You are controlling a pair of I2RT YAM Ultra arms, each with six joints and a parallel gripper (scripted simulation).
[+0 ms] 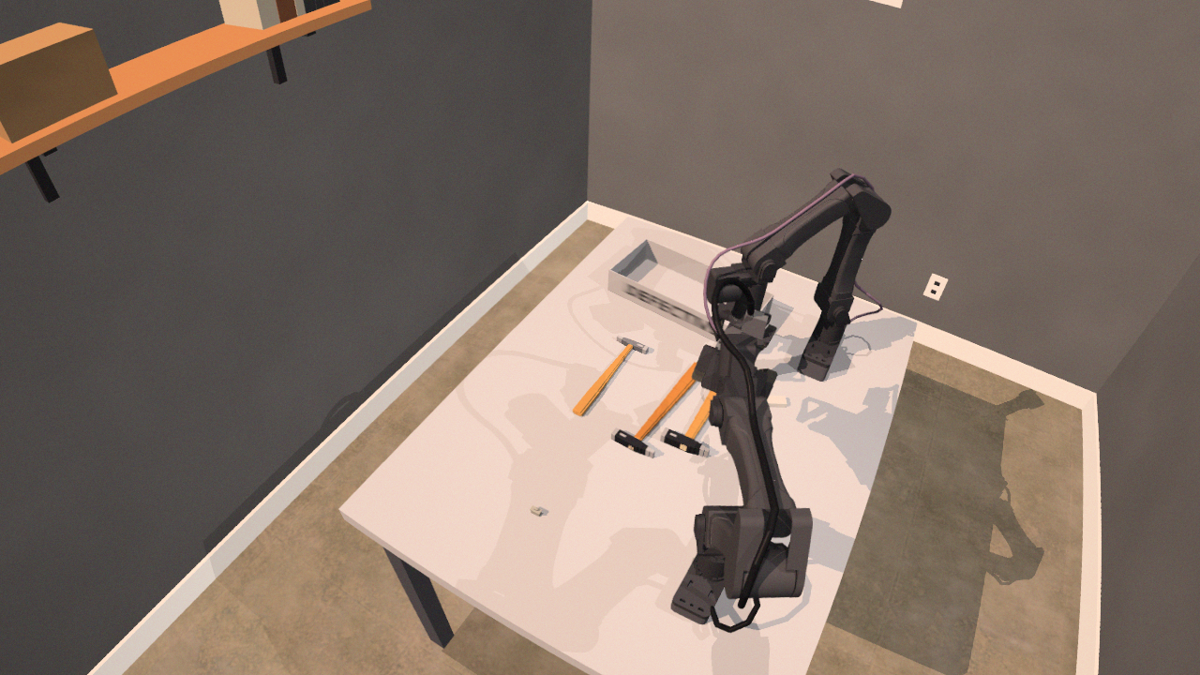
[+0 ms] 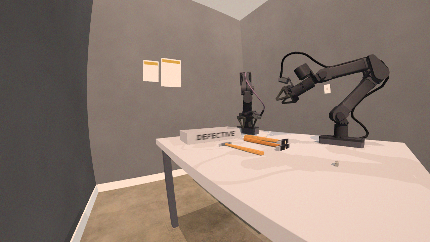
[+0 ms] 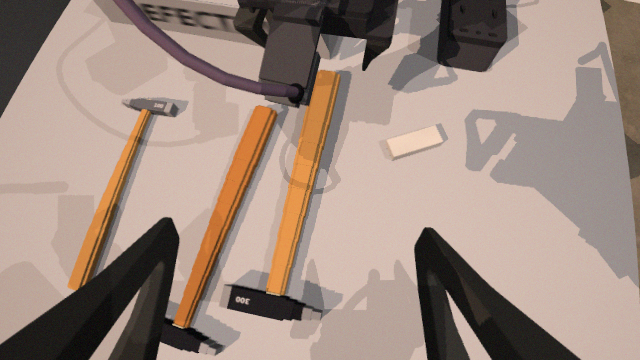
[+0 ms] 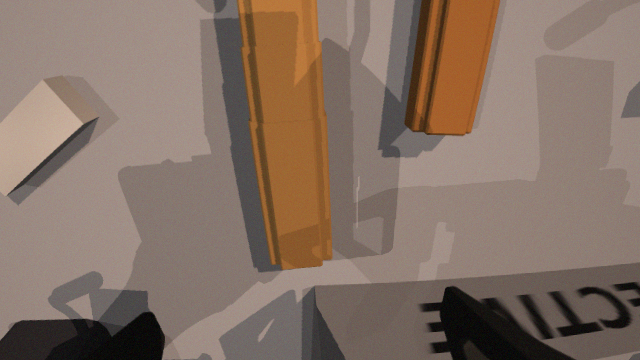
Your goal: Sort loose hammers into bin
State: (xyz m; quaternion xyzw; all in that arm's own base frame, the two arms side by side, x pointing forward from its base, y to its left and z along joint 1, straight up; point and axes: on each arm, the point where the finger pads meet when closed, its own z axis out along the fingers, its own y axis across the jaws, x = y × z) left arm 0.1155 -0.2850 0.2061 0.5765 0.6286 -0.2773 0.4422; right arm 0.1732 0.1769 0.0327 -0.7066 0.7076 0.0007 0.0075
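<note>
Three hammers lie flat on the table. The small grey-headed hammer (image 1: 604,379) (image 2: 245,149) (image 3: 112,200) lies apart from the others. The dark-orange-handled, black-headed hammer (image 1: 667,404) (image 3: 225,215) (image 4: 452,75) lies in the middle. The light-orange-handled hammer (image 3: 298,190) (image 4: 292,175) has a black head marked 300. The gray bin (image 1: 624,289) (image 2: 187,136) (image 4: 380,307) holds no visible hammer; part is hidden. My left gripper (image 2: 279,101) (image 3: 300,233) is open and empty, well above the table. My right gripper (image 4: 301,315) is open, just beyond the light-orange handle's end, near the bin. Head looseness cannot be seen.
A small white block (image 1: 780,401) (image 3: 415,142) (image 4: 40,130) lies beside the light-orange-handled hammer. A tiny beige piece (image 1: 537,510) (image 2: 336,163) lies nearer the table's end. The right arm's wrist hangs between the bin and the handle ends.
</note>
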